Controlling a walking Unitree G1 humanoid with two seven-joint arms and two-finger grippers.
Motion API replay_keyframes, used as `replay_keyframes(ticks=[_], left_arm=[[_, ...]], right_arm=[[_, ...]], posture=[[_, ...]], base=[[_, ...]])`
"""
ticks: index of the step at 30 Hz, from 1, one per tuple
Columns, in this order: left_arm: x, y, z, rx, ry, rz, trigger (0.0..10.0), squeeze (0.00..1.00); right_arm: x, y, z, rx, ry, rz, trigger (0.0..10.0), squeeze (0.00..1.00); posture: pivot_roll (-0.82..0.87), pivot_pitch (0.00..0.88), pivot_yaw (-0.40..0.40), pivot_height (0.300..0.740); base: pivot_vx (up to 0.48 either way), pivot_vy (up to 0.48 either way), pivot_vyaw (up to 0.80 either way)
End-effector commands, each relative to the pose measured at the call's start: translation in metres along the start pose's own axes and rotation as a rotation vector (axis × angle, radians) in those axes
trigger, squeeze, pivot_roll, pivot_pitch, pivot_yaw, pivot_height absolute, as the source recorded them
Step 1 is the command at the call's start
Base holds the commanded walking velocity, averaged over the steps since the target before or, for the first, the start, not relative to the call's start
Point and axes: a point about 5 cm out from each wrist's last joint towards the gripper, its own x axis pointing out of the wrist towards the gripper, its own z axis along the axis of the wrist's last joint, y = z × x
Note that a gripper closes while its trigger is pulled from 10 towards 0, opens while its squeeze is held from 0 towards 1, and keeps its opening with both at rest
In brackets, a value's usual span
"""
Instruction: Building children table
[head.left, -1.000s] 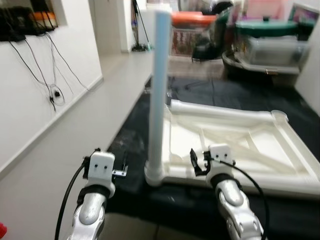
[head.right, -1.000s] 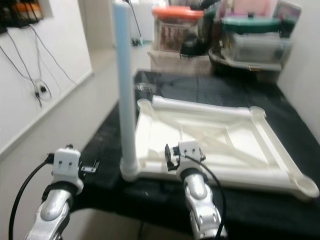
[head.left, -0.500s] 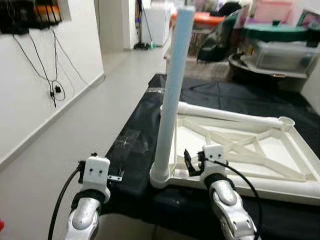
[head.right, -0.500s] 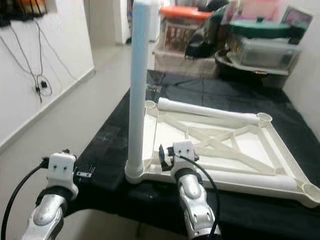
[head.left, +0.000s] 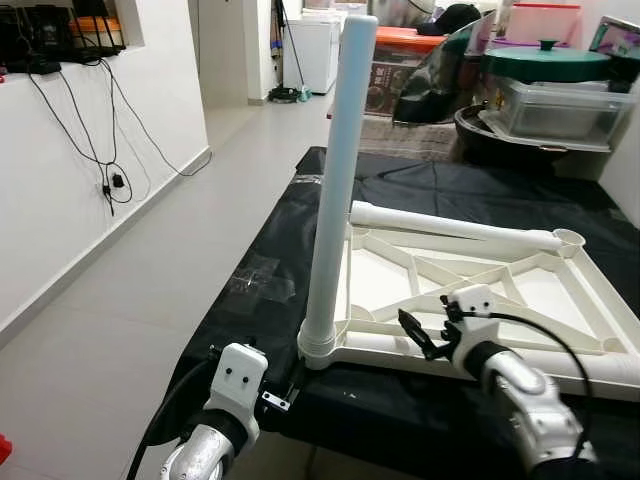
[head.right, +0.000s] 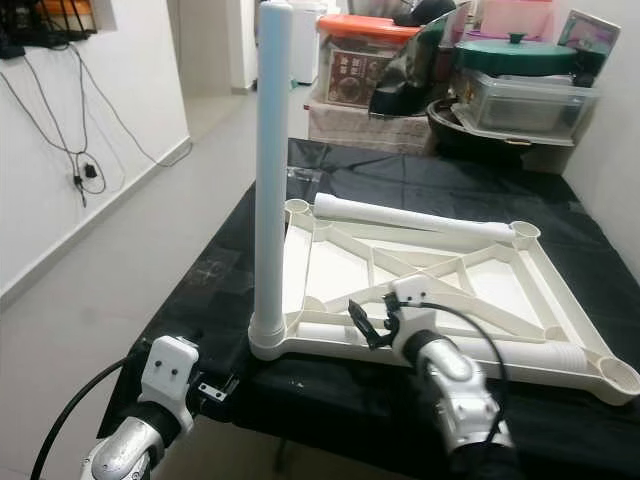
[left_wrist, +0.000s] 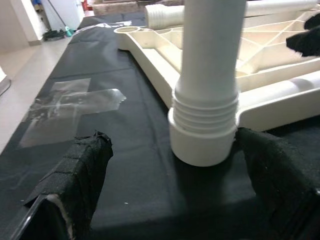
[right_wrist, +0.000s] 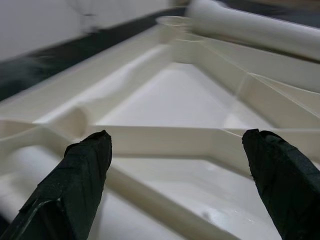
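A: Head views first: what's the surface?
B: A black sheet (head.left: 250, 300) over a raised surface beside a white wall (head.left: 60, 200) with hanging cables (head.left: 105, 130); a patch of clear tape (head.left: 258, 280) lies on it; storage bins (head.left: 555, 95) are stacked at the back.
A: And the table?
B: The white tabletop (head.left: 470, 300) lies underside up on the sheet; one leg (head.left: 335, 190) stands upright in its near left corner; another leg (head.right: 415, 218) lies along the far edge.
A: Left wrist view?
B: The left end effector (left_wrist: 170, 200) hangs wide open just before the upright leg's threaded base (left_wrist: 204, 125), fingers (left_wrist: 75, 180) either side, not touching.
A: Right wrist view?
B: The right end effector (right_wrist: 175, 170) is spread wide over the tabletop's ribs (right_wrist: 165, 135), holding nothing.
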Motion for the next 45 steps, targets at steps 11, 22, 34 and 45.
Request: replay_keyframes(ticks=[11, 22, 34, 45], left_arm=[[-0.006, -0.003, 0.001, 0.014, 0.001, -0.044, 10.0, 0.00], [-0.006, -0.005, 0.001, 0.027, -0.003, -0.058, 10.0, 0.00], [-0.008, -0.009, 0.001, 0.036, -0.007, -0.071, 10.0, 0.00], [-0.009, -0.010, 0.001, 0.039, -0.007, -0.072, 10.0, 0.00]], right_arm=[[0.022, 0.040, 0.046, 0.032, -0.074, 0.527, 10.0, 0.00], [0.044, 0.072, 0.061, -0.031, -0.110, 0.709, 10.0, 0.00], [0.066, 0.089, 0.073, -0.051, -0.149, 0.725, 10.0, 0.00], [0.085, 0.101, 0.082, -0.052, -0.194, 0.669, 10.0, 0.00]], posture=[[0.18, 0.000, -0.050, 0.740], [0.19, 0.000, -0.056, 0.740], [0.20, 0.000, -0.070, 0.740], [0.21, 0.000, -0.078, 0.740]], base=[[0.000, 0.000, 0.00], [0.000, 0.000, 0.00], [0.000, 0.000, 0.00], [0.000, 0.000, 0.00]])
